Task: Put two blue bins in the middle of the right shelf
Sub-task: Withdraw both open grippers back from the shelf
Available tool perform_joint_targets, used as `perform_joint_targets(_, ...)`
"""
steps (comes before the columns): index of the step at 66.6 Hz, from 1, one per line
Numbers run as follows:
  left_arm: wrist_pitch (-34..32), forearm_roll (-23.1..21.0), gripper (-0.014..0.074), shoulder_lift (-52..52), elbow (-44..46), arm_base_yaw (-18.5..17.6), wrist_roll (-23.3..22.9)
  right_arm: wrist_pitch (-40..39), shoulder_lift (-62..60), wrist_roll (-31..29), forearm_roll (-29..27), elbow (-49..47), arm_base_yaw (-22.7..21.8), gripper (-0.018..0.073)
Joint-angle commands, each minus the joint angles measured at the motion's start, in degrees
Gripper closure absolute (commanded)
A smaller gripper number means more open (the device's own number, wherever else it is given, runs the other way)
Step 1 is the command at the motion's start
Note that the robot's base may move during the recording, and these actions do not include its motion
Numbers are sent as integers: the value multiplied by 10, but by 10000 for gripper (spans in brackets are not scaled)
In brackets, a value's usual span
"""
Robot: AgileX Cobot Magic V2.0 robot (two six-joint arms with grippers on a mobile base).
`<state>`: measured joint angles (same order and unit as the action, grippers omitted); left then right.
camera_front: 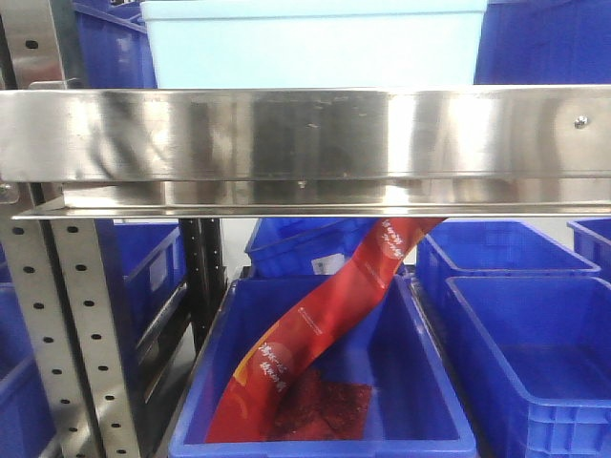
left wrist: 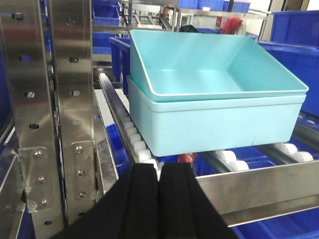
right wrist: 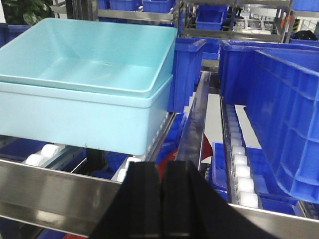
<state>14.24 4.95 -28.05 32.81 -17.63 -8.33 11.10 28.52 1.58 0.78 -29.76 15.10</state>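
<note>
Two light blue bins sit nested on the roller shelf, the upper one [left wrist: 199,64] tilted inside the lower one [left wrist: 219,124]. The right wrist view shows the same pair, upper bin [right wrist: 89,59] in lower bin [right wrist: 75,117]. From the front only their pale wall [camera_front: 315,43] shows above the steel rail. My left gripper [left wrist: 159,168] is shut on nothing, just in front of the rail, below the bins' left front corner. My right gripper [right wrist: 161,165] is also shut and empty, near their right front corner.
A wide steel front rail [camera_front: 305,143] crosses the shelf edge, with a perforated upright post [camera_front: 86,334] at the left. White rollers [right wrist: 241,174] line the shelf. Dark blue bins [right wrist: 279,114] stand to the right. Below, a dark blue bin [camera_front: 430,382] holds a red bag [camera_front: 325,315].
</note>
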Motion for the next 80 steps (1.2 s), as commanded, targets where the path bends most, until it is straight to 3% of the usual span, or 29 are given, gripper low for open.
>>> perform_joint_targets(1,-15,3,707,4,0,-4,2,-17,-5,-2,7,1,-3,718)
perform_joint_targets(39,-16,9,707,4,0,-2,2,-17,-5,-2,7,1,-3,718)
perform_joint_targets(50,-26,12,707,30,-40,50,12,-17,-5,-2,7,1,-3,718)
perform_joint_targets(61,-91,-25,707,130,-162,128,96,-17,-5,-2,7,1,-3,718)
perform_joint_targets(71,-142,-32,707,243,-282,177,97,-17,-5,-2,7,1,-3,718)
perform_joint_targets(79,-152,-45,707,280,-328,192,97,-17,-5,-2,7,1,-3,718)
perform_joint_targets(80,-129,-50,707,280,-328,192,97,-17,-5,-2,7,1,-3,718)
